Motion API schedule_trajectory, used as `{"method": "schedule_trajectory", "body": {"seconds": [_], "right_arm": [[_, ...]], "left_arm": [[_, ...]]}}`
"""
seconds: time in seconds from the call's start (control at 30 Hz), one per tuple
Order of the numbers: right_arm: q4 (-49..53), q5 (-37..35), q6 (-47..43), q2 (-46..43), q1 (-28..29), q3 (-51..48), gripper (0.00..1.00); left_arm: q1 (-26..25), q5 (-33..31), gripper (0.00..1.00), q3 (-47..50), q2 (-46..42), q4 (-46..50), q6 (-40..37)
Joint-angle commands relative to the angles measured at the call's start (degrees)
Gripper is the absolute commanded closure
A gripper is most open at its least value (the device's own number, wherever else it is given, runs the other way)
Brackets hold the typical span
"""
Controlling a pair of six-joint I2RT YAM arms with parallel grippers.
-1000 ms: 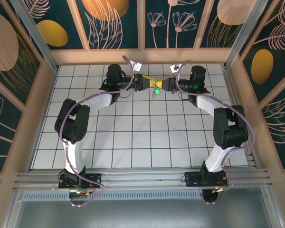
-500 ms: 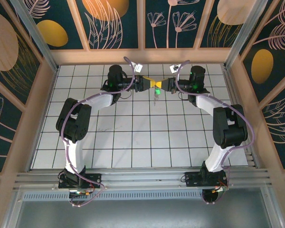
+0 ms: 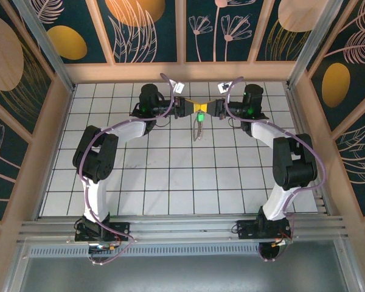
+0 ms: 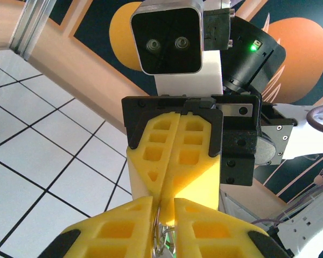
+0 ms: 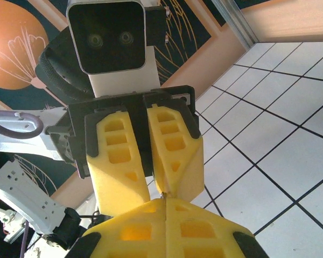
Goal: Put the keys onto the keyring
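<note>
Yellow fingers (image 4: 124, 228) on the left gripper (image 4: 162, 208) are still closing, a small gap left, and a sliver of the thin grey metal keyring loop (image 4: 159, 239) shows in the narrow slot between them. Facing it nose to nose, the right gripper (image 5: 166, 207) has its own yellow fingers (image 5: 204, 228) pressed together along one seam; they hold the keyring loop. From above, both sets of tips meet over the far middle of the white tiled desk (image 3: 170, 176). Directly below that meeting point sits the small silver key with the bright green plastic head (image 3: 200, 134), and the loop trails away beyond it. Count it up: one key, one keyring, two grippers. Loop and key lie on one line, long axis running from the fingertips toward the near edge, green head at the fingertip end.
</note>
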State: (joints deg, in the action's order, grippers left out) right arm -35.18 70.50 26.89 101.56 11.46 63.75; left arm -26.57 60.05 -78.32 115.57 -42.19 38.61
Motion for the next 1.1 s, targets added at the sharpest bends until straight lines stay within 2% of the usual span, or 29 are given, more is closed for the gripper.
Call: {"method": "schedule_trajectory", "body": {"seconds": [0.0, 0.17, 0.33, 0.83, 0.9, 1.07], "right_arm": [[-3.7, -0.1, 0.3, 0.4, 0.4, 1.4, 1.0], [-3.4, -0.2, -0.2, 0.3, 0.3, 1.0, 1.0], [-3.5, -0.2, -0.2, 0.3, 0.0, 0.6, 1.0], [-5.9, -1.0, 1.9, -1.3, 0.1, -0.1, 1.0], [-5.9, -1.8, 1.9, -1.6, 0.0, -0.4, 1.0], [-7.2, -2.6, 3.0, -1.6, -0.4, -1.0, 1.0]], "left_arm": [[-0.7, 1.8, 0.87, -0.4, 0.8, -2.8, -0.1], [-0.7, 1.4, 0.9, 0.2, 0.4, -4.3, 0.6], [-0.7, 1.0, 1.0, 0.9, 0.0, -6.5, 1.7], [-1.0, 0.4, 1.0, 2.4, -0.6, -11.4, 4.7], [-1.0, -0.5, 0.91, 2.8, -0.7, -11.6, 4.8], [-1.0, -1.6, 0.87, 5.0, -0.9, -17.4, 8.6]]}}
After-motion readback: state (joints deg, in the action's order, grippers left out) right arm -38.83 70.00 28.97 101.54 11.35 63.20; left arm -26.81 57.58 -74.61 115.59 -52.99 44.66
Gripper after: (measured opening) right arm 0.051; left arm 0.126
